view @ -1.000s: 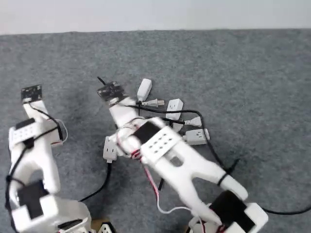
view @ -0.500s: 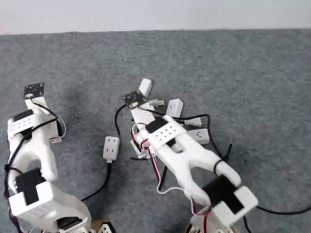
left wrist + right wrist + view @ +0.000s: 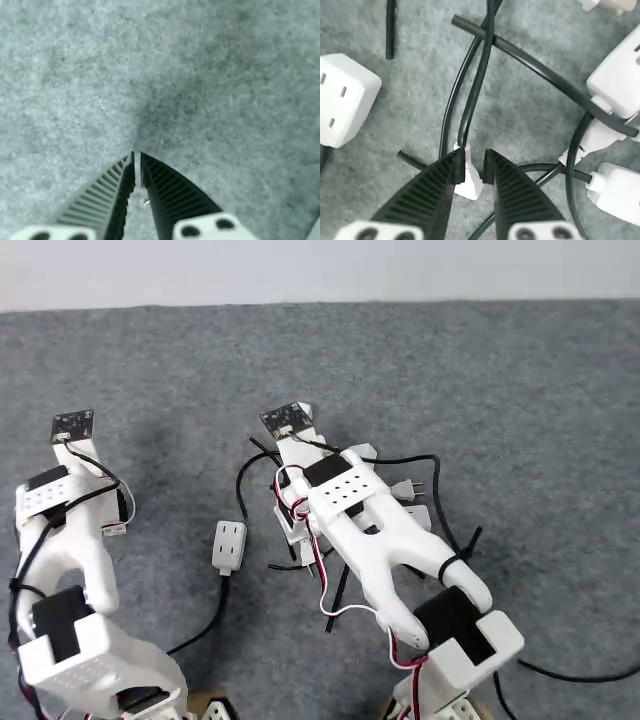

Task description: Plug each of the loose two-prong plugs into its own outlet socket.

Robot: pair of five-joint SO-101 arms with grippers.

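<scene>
My right gripper (image 3: 472, 161) hangs low over a tangle of black cords (image 3: 470, 90), closing on a small white plug (image 3: 469, 186) whose cord runs away from the fingertips. A white outlet block (image 3: 345, 97) lies off to one side; from above it is the block (image 3: 229, 543) left of the right arm (image 3: 345, 510). A loose two-prong plug (image 3: 405, 488) and another outlet block (image 3: 417, 517) lie just right of that arm. My left gripper (image 3: 137, 156) is shut over bare grey carpet, holding nothing.
More white outlet blocks (image 3: 620, 85) and a plug body (image 3: 620, 192) crowd the cords near the right gripper. A short loose piece of black cord (image 3: 390, 27) lies apart. The left arm (image 3: 60, 510) stands at the table's left side.
The right arm swung rightward from beside the left outlet block to the cluster of cords. Cords and plugs near it shifted. The left arm moved only slightly.
</scene>
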